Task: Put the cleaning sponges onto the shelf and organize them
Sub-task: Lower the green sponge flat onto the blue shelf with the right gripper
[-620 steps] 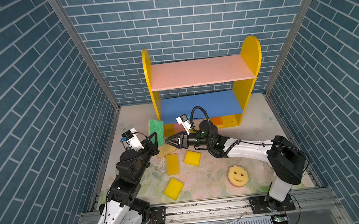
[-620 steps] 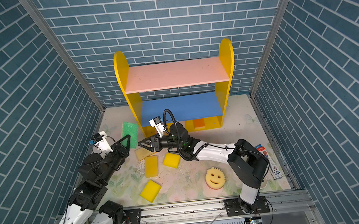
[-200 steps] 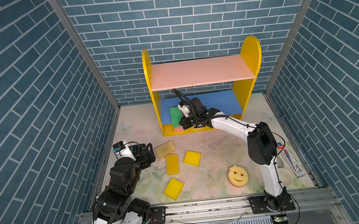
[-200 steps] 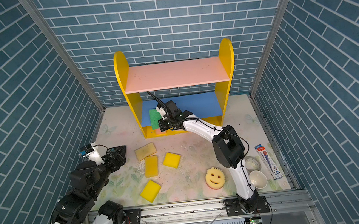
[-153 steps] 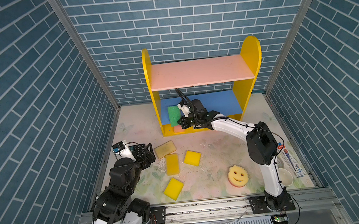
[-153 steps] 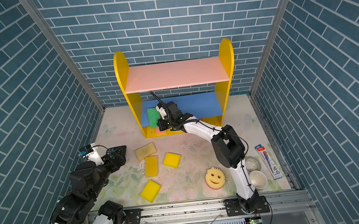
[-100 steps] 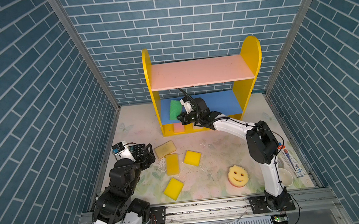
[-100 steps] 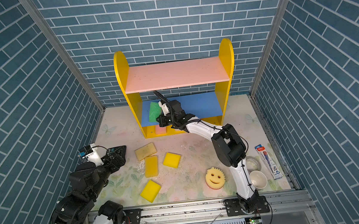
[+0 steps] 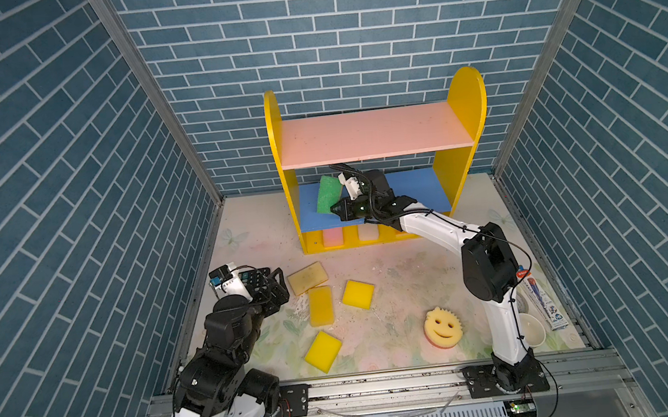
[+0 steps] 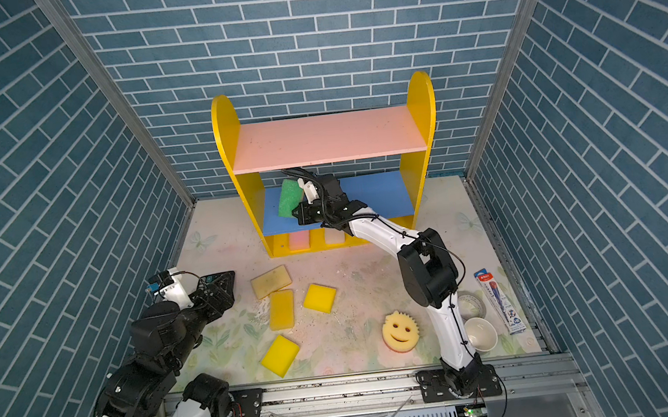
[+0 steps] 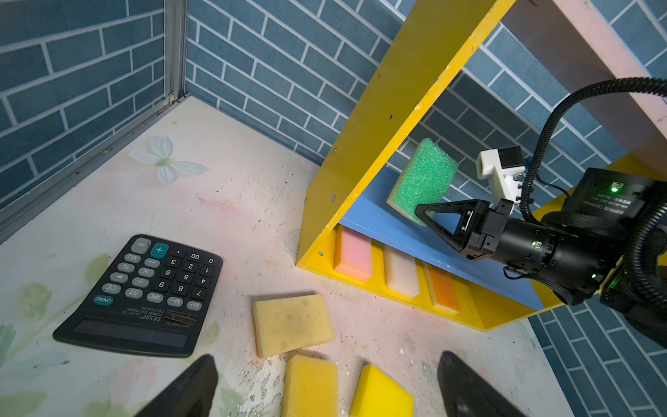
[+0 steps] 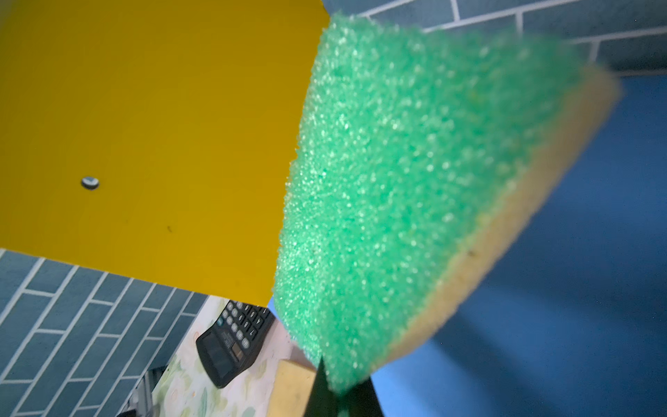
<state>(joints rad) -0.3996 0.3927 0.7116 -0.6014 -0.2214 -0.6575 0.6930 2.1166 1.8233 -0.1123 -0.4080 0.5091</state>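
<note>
The right gripper (image 9: 334,208) pinches the green sponge (image 9: 329,193) by its lower corner. The sponge tilts up at the claw's twelve o'clock, over the nine o'clock end of the blue board (image 9: 414,193) of the shelf (image 9: 465,92). The left gripper (image 9: 275,284) gapes wide.

Both top views look steeply down on the whole scene, shelf (image 9: 375,138) centre frame. Left wrist cam low, facing shelf; right wrist cam tight on green sponge (image 12: 415,180), seen in both

table (image 9: 404,265): five sponges (image 9: 320,305), calculator (image 11: 144,292) | shelf base (image 9: 352,245): three sponges (image 11: 400,274)
</note>
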